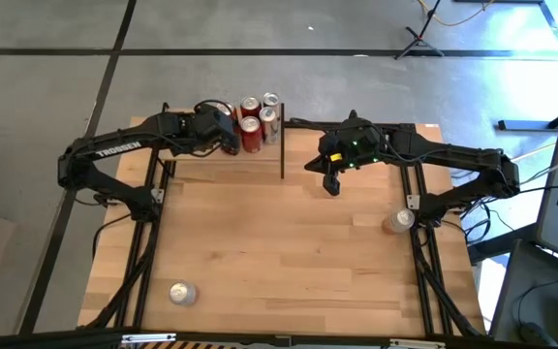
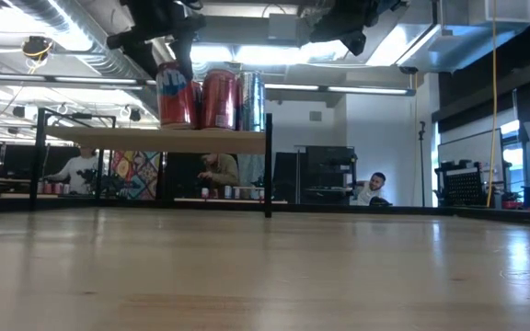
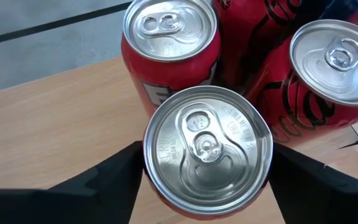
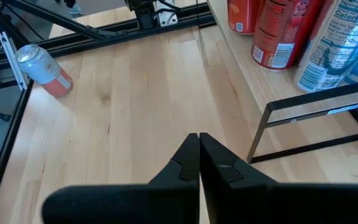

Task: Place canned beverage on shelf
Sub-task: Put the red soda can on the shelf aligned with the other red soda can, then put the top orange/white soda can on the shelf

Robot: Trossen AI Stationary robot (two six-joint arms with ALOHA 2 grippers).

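Observation:
The shelf stands at the table's far left, its light-wood board raised on thin black posts. Several cans stand upright on it at its right end. My left gripper reaches down over the nearest red can and is shut on it; that can stands on its base on the board. Two other red cans stand close behind it. My right gripper is shut and empty above the table, right of the shelf. My left gripper pinches the red can's upper wall just below the rim between its two fingers, one on each opposite side. The fingers come from above, pointing down. The can stands upright, its base on the shelf board.
A loose can stands near the table's near left corner, also in the right wrist view, another near the right edge. A silver-blue can stands at the shelf's right end. People sit in the room beyond.

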